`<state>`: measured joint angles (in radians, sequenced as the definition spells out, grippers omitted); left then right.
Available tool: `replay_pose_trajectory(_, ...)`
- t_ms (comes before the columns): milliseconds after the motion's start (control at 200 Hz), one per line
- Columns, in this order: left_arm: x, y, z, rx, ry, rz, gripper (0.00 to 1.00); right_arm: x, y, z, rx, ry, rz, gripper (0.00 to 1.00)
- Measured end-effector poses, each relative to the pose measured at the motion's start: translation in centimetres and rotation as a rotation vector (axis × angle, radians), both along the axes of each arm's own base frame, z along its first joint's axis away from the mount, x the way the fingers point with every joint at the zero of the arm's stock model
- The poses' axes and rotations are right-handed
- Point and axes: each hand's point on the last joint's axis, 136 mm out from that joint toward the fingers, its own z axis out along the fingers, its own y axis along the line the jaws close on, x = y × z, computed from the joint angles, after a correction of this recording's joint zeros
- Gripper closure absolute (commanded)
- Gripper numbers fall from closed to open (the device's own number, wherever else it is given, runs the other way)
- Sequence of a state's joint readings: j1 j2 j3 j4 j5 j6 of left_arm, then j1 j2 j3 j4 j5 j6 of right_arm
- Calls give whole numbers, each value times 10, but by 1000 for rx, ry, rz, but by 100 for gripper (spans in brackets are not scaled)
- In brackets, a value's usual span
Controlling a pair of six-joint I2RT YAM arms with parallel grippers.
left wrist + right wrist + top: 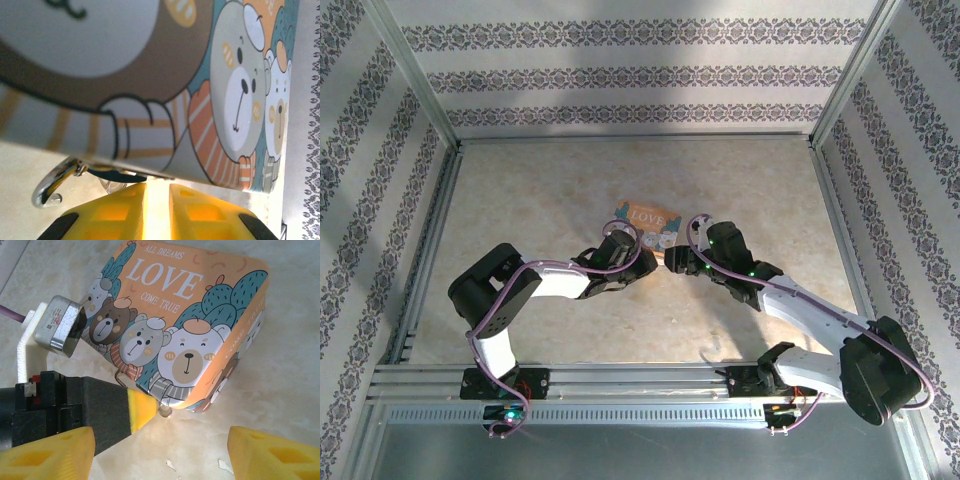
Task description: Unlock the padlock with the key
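Yellow fingers (125,202) of the left gripper (157,189) sit closest to us in the left wrist view, drawn nearly together with only a thin bright slit between them; we cannot tell whether anything is pinched there. Just above them we see the lower edge of the box (150,75), its face crowded with cartoon bears, and a silvery loop (47,187) curling out from under that edge at the left. A dark bluish sliver (117,175) hides between the edge and the fingers, too covered for us to identify. From the right wrist we look down on the white LOVE lettering, with the right gripper (162,442) spread wide and holding nothing, just short of the orange box. The left arm's yellow tip touches the box's near corner. From above, we find the box lying flat on the beige table (550,200), mid-table, both grippers meeting at its near side.
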<state>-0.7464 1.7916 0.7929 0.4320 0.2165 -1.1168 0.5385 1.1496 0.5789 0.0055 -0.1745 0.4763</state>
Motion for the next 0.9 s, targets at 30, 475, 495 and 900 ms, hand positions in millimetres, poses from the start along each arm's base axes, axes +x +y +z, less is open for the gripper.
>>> replay_pose_trajectory(30, 0, 0, -1, 4, -1, -3, 81, 0, 0, 0, 0, 0, 0, 29)
replay_pose_trajectory(475, -9, 30, 109, 16, -221, 4, 55, 3, -13, 11, 29, -9, -26, 24)
replay_pose_trajectory(495, -10, 34, 115, 17, -232, 10, 54, 3, -13, 11, 31, -7, -27, 23)
replay_pose_trajectory(900, 27, 150, 125, 176, -235, 208, 26, 2, -4, -12, 73, 106, -3, 12)
